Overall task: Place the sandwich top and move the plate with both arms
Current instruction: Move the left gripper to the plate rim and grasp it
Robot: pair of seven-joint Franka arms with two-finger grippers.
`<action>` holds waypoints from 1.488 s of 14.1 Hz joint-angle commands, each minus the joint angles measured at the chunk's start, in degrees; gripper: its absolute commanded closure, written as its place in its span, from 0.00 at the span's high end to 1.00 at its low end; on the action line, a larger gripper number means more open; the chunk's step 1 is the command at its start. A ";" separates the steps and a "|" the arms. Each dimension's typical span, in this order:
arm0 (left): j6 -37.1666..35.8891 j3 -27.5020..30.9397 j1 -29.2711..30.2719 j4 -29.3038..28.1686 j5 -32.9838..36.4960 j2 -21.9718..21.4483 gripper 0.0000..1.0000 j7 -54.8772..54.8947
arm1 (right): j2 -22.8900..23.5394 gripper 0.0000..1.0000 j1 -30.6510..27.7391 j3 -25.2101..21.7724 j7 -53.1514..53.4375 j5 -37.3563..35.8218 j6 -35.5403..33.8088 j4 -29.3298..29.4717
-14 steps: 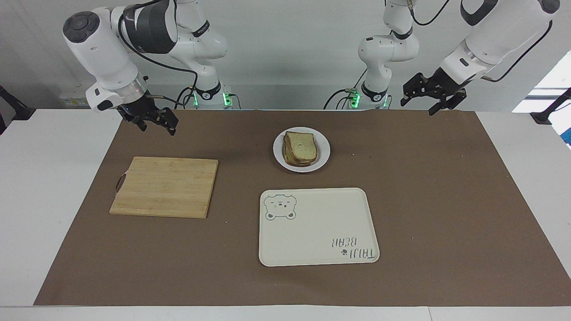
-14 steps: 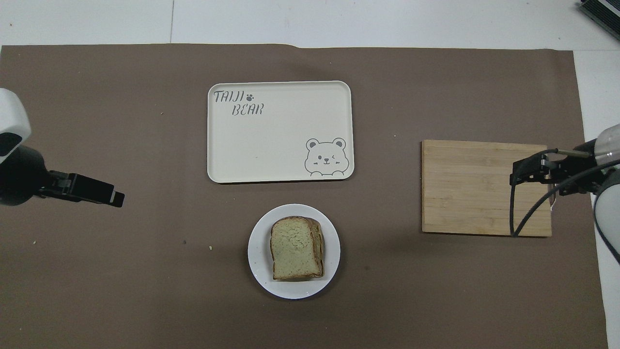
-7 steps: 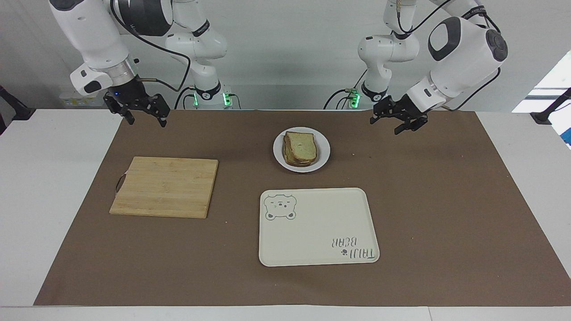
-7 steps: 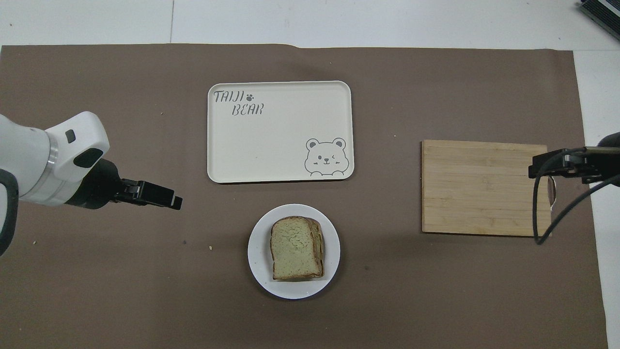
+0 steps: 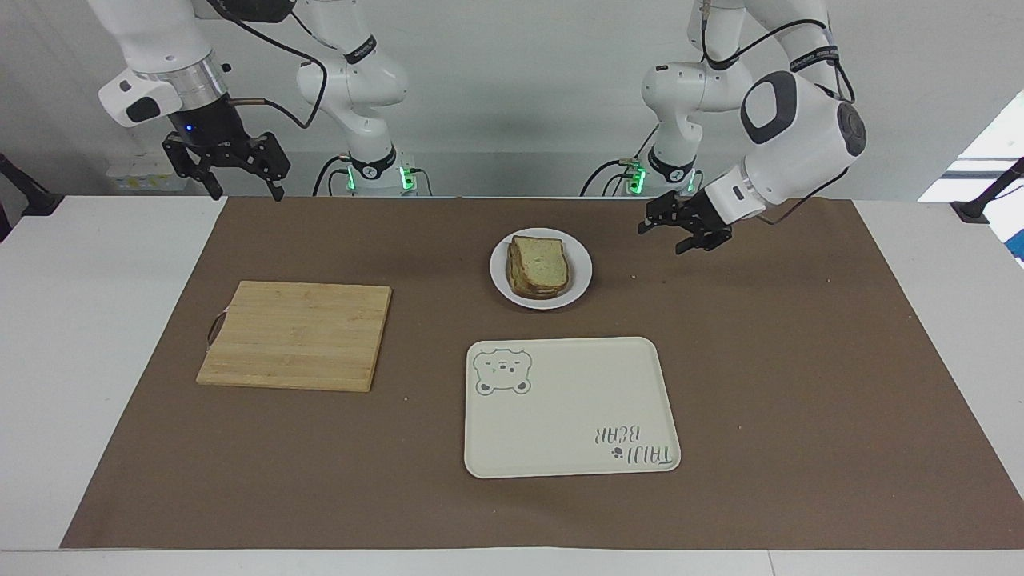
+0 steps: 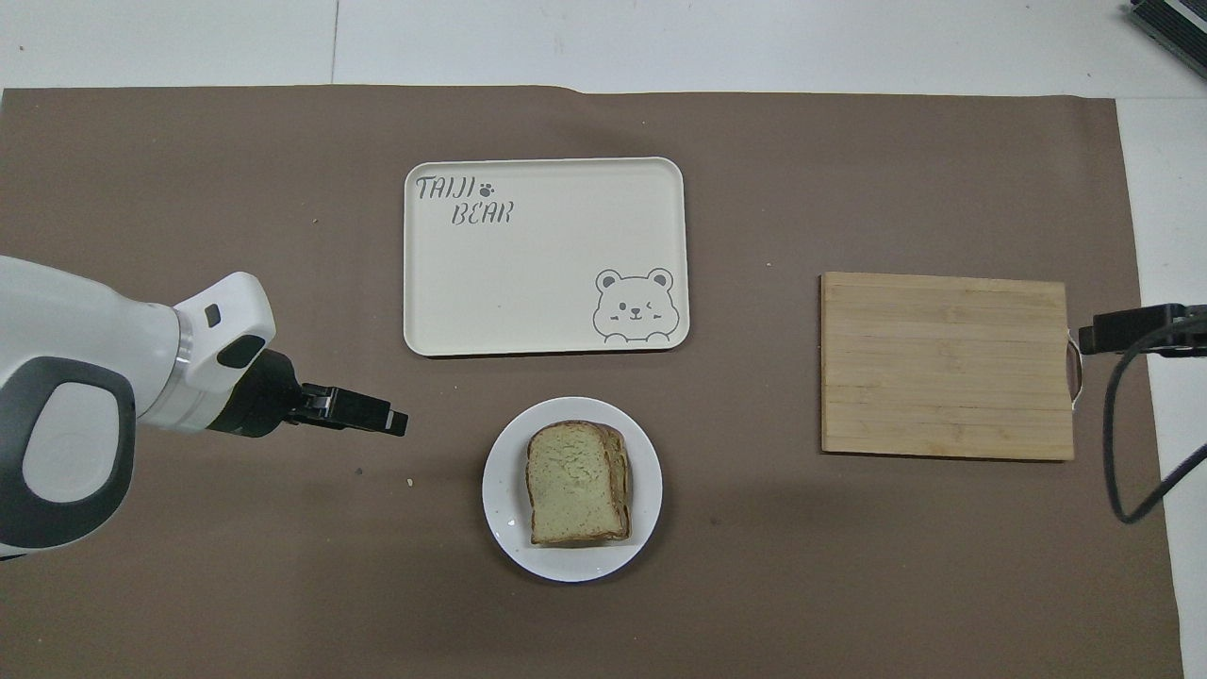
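The sandwich top (image 5: 544, 261) (image 6: 571, 479), a pale slice with a brown crust, lies on a stack of slices on the small white plate (image 5: 582, 274) (image 6: 500, 492). The plate sits mid-table, nearer to the robots than the tray. My left gripper (image 5: 662, 238) (image 6: 398, 422) hangs open and empty just above the mat beside the plate, toward the left arm's end, a short gap away from the rim. My right gripper (image 5: 246, 192) (image 6: 1092, 336) is raised, open and empty, over the mat's edge by the cutting board's right-arm end.
A cream tray with a bear drawing (image 5: 560, 416) (image 6: 547, 273) lies farther from the robots than the plate. A wooden cutting board (image 5: 296, 334) (image 6: 943, 363) lies toward the right arm's end. A brown mat (image 5: 800, 360) covers the table.
My left gripper has swung down and in toward the plate. My right gripper has lifted and drawn back off the cutting board. Plate and bread have not moved.
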 commanded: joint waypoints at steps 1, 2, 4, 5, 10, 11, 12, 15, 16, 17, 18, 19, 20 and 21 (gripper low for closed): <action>3.72 0.95 -0.97 -7.39 -6.11 -2.39 0.98 5.50 | 0.01 1.00 -0.71 0.55 -1.37 1.34 -0.54 0.37; 5.64 0.95 -0.79 -10.29 -8.75 -2.48 0.96 9.18 | -0.24 1.00 -0.71 0.46 -1.29 1.70 -0.62 0.29; 10.82 0.78 -1.66 -14.78 -11.58 -2.48 0.92 12.46 | -0.16 1.00 -0.89 0.28 -2.42 2.14 -0.71 0.46; 13.20 0.77 -3.41 -16.63 -13.42 -2.48 0.89 13.42 | 0.02 1.00 -0.89 0.28 -2.26 3.36 -0.71 0.46; 23.40 0.77 -8.86 -25.51 -28.97 -1.78 0.78 25.03 | 3.86 1.00 -0.98 0.46 -2.08 2.41 -4.56 6.94; 23.68 0.77 -9.66 -25.96 -32.12 -1.61 0.73 25.99 | 4.76 1.00 -0.98 0.46 -2.08 2.06 -5.01 8.27; 23.77 0.77 -9.84 -26.48 -34.68 -1.08 0.72 28.00 | 4.76 1.00 -0.89 0.54 -1.90 2.23 -4.24 7.94; 24.03 0.77 -11.34 -26.75 -38.47 1.28 0.71 32.05 | 4.15 1.00 -0.89 0.37 -1.90 2.23 -3.79 7.23; 23.77 0.77 -10.99 -26.75 -40.83 2.60 0.69 34.42 | 4.15 1.00 -0.80 0.37 -1.90 2.23 -3.79 7.23; 23.51 0.86 -10.64 -26.75 -42.42 4.01 0.68 37.14 | 4.15 1.00 -0.89 0.37 -1.99 2.23 -3.79 7.23; 23.42 0.86 -10.63 -26.75 -43.48 5.33 0.68 39.86 | 4.15 1.00 -0.89 0.37 -1.99 2.23 -3.96 7.23; 23.42 0.86 -10.63 -26.84 -45.84 6.91 0.68 42.41 | 4.15 1.00 -0.97 0.28 -1.99 2.23 -4.05 7.23; 23.42 0.86 -10.81 -27.02 -47.95 7.27 0.68 43.74 | 4.15 1.00 -0.97 0.28 -1.99 2.23 -4.23 7.23; 23.33 0.78 -10.81 -27.63 -49.63 7.27 0.67 44.54 | 4.06 1.00 -0.97 0.28 -1.99 2.23 -4.40 7.23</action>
